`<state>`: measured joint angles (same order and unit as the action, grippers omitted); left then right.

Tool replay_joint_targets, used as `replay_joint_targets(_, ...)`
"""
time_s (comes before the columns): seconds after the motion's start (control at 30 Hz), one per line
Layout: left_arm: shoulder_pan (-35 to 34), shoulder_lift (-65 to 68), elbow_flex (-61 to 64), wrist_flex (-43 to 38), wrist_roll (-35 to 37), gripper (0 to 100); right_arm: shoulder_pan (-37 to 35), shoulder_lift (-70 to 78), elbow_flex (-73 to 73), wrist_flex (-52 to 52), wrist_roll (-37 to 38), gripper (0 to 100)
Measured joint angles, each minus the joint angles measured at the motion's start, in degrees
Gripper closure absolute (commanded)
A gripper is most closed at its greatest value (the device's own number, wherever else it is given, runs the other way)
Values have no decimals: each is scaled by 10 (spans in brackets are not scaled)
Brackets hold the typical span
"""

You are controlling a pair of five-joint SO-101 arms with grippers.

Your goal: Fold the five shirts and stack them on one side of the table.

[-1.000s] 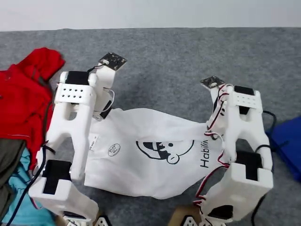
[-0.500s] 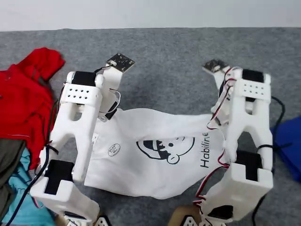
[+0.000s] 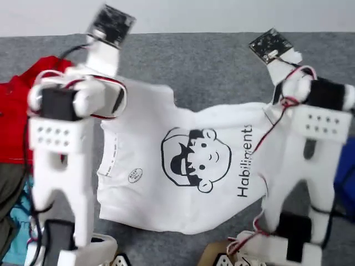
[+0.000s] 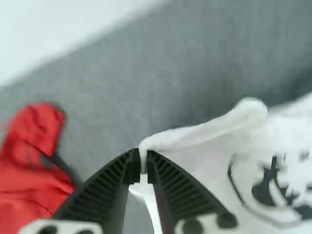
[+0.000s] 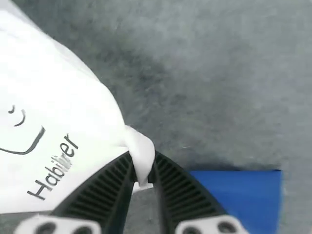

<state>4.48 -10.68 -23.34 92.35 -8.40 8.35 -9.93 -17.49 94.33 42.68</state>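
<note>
White shirt (image 3: 188,166) sits centre frame, spread between both arms, print facing up. Left gripper (image 4: 141,165) is clamped on its upper-left corner. Right gripper (image 5: 142,170) is pinched tight on its upper-right corner. Lower hem rests on the grey table (image 3: 211,66). Red shirt (image 3: 22,111) at left edge, blue cloth (image 5: 234,195) at right edge.
</note>
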Motion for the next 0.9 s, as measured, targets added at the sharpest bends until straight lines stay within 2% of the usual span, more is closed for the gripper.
replay_joint_targets(0.2,0,-37,-125,26,12,998,25,-115,0,-5,0,987)
replay_joint_targets(0.47,1,-40,-287,67,12,998,143,-202,0,-29,0,987)
replay_joint_targets(0.67,3,-42,-412,67,12,998,200,-239,0,-35,0,987)
replay_joint_targets(0.9,3,-55,-483,67,-50,998,221,-254,0,-34,0,987)
